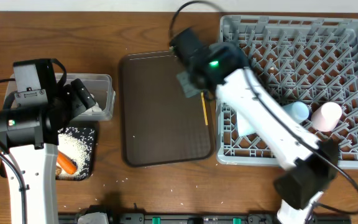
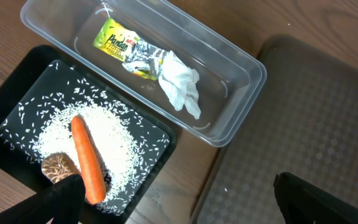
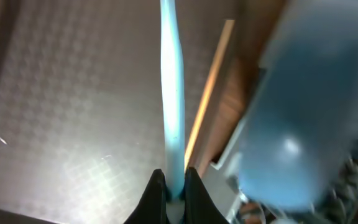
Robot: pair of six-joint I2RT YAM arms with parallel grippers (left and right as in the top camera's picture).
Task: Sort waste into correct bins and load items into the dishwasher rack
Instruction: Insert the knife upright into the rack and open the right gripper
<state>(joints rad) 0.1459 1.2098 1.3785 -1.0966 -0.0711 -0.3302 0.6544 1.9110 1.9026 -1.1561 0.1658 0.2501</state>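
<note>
Item: light-blue plastic knife [image 3: 171, 93], thin and flat.
Location: over the large dark brown serving tray [image 1: 160, 106], near its right edge. Whether the far end touches the tray cannot be told.
Handling: likely very light, stiff and smooth. Held by one end, it may pivot in a pinch. A hold nearer the middle would probably be steadier.
Right gripper [image 3: 174, 177]: fingers closed, pinching the knife's near end.
Left gripper [image 2: 179, 193]: fingers spread wide with nothing between them, left of the tray.
Count, on tray:
- one thin wooden chopstick [image 1: 204, 111]
Count, right of tray:
- one grey lattice dishwasher rack [image 1: 353, 37]
- one pink cup [image 1: 326, 115]
- two light-blue cups [image 1: 297, 111]
Count, left of tray:
- one clear plastic tub [image 2: 241, 68] holding one yellow-green snack wrapper [image 2: 120, 45] and one crumpled white tissue [image 2: 180, 86]
- one shallow black tray [image 2: 17, 93] holding one orange carrot [image 2: 87, 158], one brown food lump [image 2: 56, 167] and scattered white rice grains [image 2: 114, 134]
</note>
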